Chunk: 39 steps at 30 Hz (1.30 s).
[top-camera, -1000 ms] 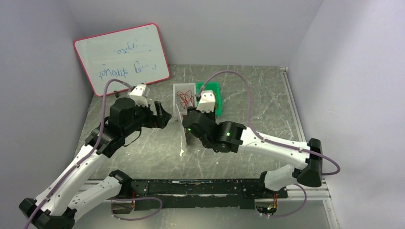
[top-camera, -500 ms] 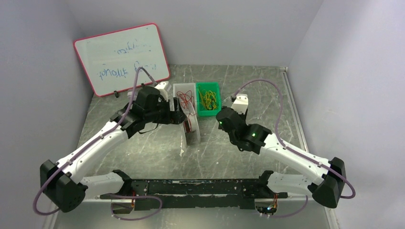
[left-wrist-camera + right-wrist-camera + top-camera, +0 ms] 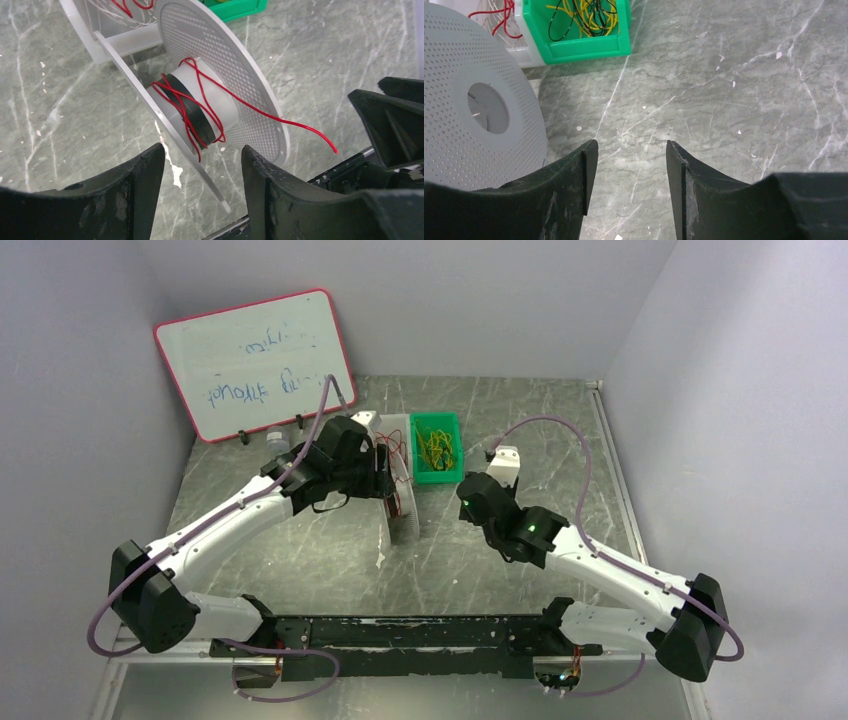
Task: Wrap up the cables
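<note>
Though both pincers stand spread and empty, the left gripper (image 3: 202, 152) faces the spool (image 3: 225, 55) and the right gripper (image 3: 631, 147) hangs beside it. A red cable (image 3: 195, 120) loops loosely round the hub (image 3: 220, 97), its loose tail running straight out to the right in the left wrist view. Winding looks part done; next, that tail wants pinching. Further back, yellow cables (image 3: 596, 15) lie in the green bin (image 3: 584, 47).

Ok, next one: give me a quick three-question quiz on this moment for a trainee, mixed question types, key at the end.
1. True or false: the red cable is partly wound round the core of the white spool, with one end trailing loose.
2. The green bin holds: A) red wires only; B) yellow and black wires; C) nothing.
3. Fill in: between its fingers, the right claw has ____.

Key: 1 true; 2 B; 3 nothing.
</note>
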### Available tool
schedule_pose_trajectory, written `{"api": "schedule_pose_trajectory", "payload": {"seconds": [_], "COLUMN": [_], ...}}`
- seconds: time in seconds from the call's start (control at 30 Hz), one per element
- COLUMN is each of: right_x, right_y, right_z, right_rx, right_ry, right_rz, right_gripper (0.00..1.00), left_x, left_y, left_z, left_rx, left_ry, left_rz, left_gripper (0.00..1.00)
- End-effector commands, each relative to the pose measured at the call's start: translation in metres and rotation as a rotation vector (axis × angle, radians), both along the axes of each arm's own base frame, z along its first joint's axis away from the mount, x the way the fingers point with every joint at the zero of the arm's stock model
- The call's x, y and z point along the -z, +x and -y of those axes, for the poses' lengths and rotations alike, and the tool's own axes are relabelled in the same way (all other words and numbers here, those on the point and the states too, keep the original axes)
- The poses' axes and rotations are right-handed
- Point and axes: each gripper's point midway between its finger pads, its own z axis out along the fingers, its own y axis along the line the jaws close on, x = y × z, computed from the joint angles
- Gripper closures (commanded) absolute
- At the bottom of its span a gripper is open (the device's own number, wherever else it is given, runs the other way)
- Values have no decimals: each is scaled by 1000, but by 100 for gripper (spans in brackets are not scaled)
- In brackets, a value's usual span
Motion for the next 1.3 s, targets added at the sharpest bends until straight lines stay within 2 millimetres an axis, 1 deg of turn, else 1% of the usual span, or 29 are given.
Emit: {"api": "schedule_pose_trajectory", "payload": {"seconds": [0.0,0.1,0.17,0.27,0.33,0.43,0.47,0.67,0.8,0.93,1.03,1.13,1.27], "right_x": [-5,-5,-4,-5,-5,-7,-7,-7,-8,-10,-9,-8,-5], "right_y": [1,1,0,-1,-2,-4,-5,-7,-7,-6,-5,-4,-3], "right_z": [0,0,1,1,3,5,6,6,5,4,2,-1,-4], "right_rx": [4,3,5,3,8,13,13,13,10,5,3,-3,-8], "right_ry": [42,48,48,54,53,60,62,68,72,74,70,68,65], "right_rz": [24,21,19,19,16,16,15,9,8,9,6,2,-5], "right_gripper": [44,44,44,44,44,44,44,44,44,44,44,44,44], "left_x": [-4,-4,-3,-3,-3,-5,-6,-15,-30,-41,-44,-45,-42], "left_y": [3,3,3,3,2,1,1,-1,-4,-6,-6,-5,-4], "left_z": [-3,-6,-8,-11,-12,-14,-14,-22,-32,-47,-61,-67,-75], "left_rx": [-24,-33,-41,-46,-48,-47,-47,-59,-78,-111,-148,-162,-188], "left_ry": [51,75,88,103,109,115,117,133,140,164,212,236,273], "left_rz": [10,13,13,14,15,21,20,37,70,104,119,128,132], "left_gripper": [40,48,51,60,70,88,92,93,93,93,93,93,93]}}
